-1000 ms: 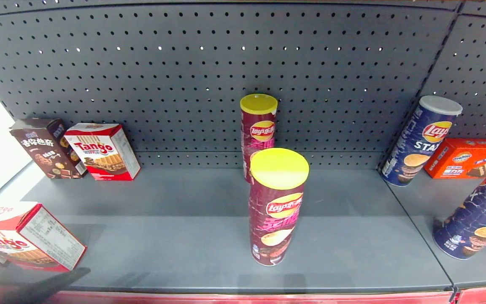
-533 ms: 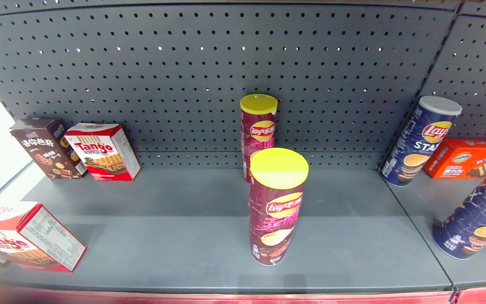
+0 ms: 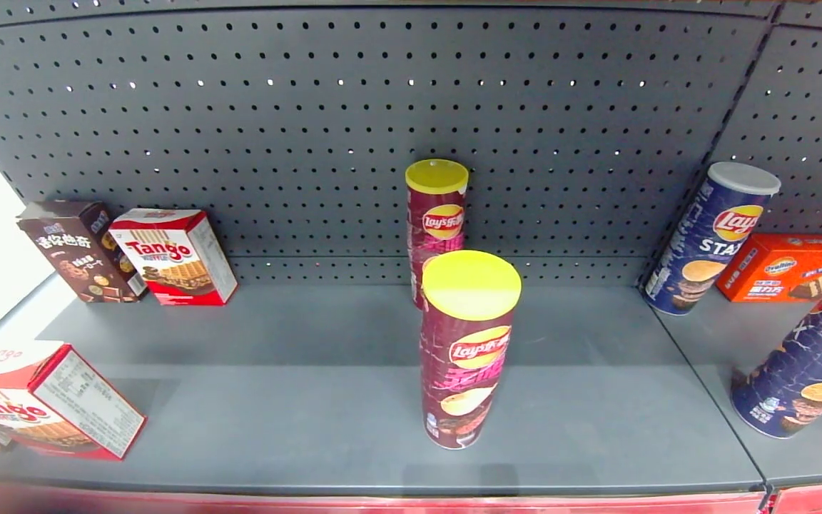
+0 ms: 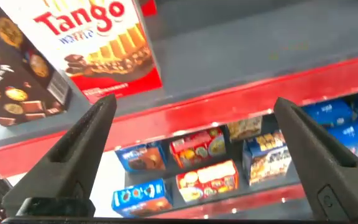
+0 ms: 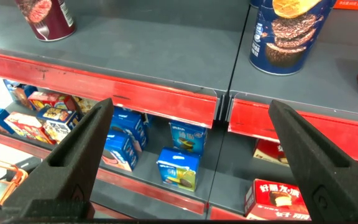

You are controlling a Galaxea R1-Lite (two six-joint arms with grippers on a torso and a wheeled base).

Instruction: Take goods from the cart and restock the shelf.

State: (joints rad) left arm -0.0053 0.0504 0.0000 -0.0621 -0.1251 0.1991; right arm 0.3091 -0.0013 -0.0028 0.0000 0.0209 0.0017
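evidently the left claw and right claw gape empty, low before the shelf. the front chip can stands upright mid-shelf; likely light, stiff, slick, so grip it mid-body.

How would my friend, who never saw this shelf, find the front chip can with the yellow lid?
Look at the grey shelf with the holey back wall. In its middle stand two dark red cans with yellow lids, one behind the other. Yours is the front can, out in the open nearer the shelf's edge; the back can stands by the wall.
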